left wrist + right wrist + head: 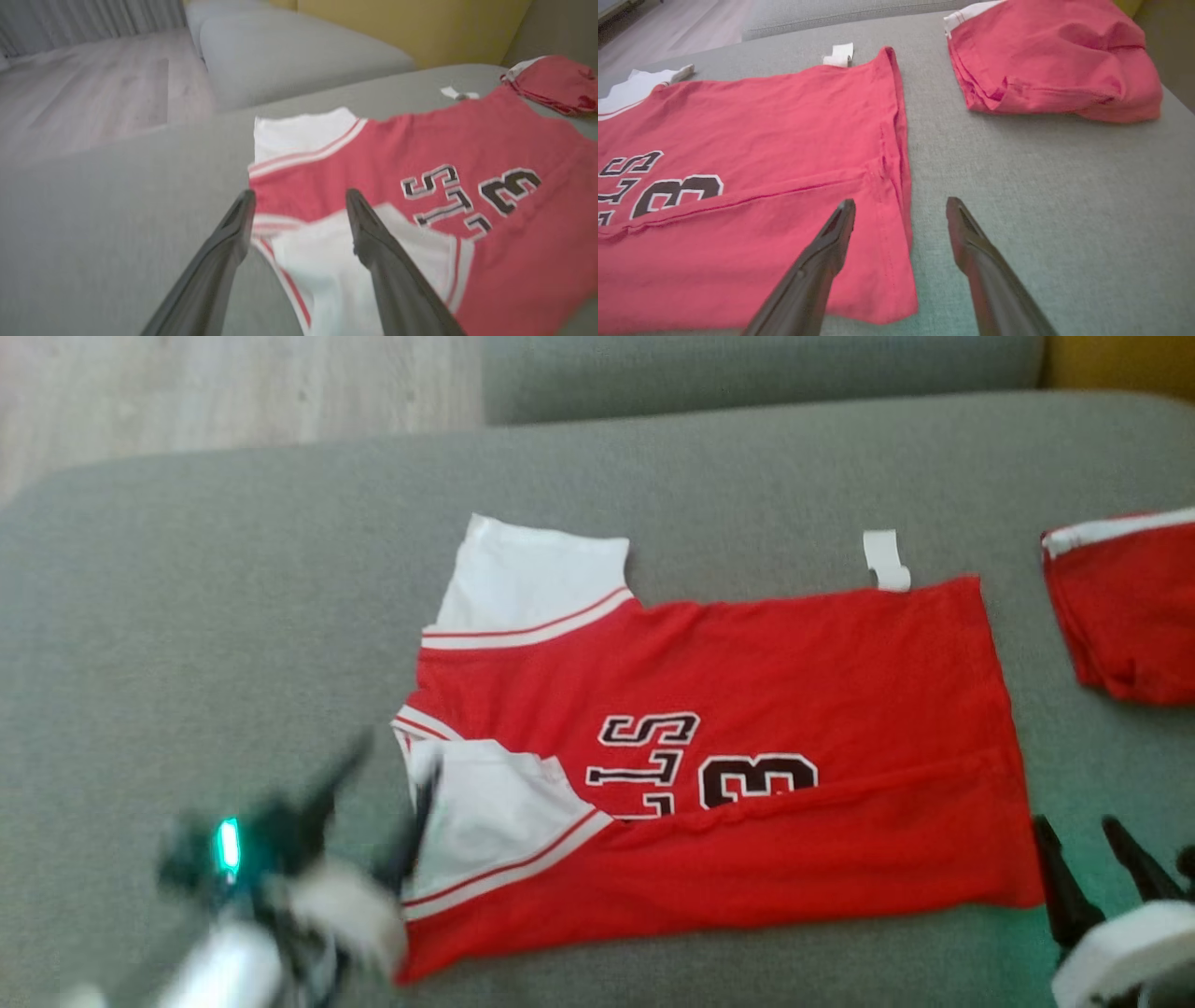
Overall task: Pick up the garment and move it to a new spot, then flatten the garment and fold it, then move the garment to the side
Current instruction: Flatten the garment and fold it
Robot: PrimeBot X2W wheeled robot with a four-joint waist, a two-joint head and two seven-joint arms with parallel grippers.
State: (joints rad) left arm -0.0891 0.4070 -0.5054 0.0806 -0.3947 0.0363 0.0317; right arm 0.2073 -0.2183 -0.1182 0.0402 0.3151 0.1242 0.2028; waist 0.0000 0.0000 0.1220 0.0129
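Observation:
The garment (pixel 766 709) is a red jersey with white sleeves and black lettering, lying flat on the grey couch seat with its near long edge folded over onto the print. My left gripper (pixel 387 793) hovers open over the folded white sleeve (pixel 322 270) at the jersey's left end, nothing between its fingers. At the jersey's right hem (pixel 896 186) my right gripper (pixel 1083 854) stands open and empty, one finger (pixel 831 242) above the red cloth, the other over bare cushion. A white tag (pixel 885 560) sticks out at the far edge.
A second red garment (pixel 1130 607) lies bunched at the right end of the grey cushion (pixel 233 616); it also appears in the right wrist view (pixel 1055 60). Wooden floor (pixel 215 392) lies beyond the cushion's far left. A yellow wall (pixel 420 23) stands behind.

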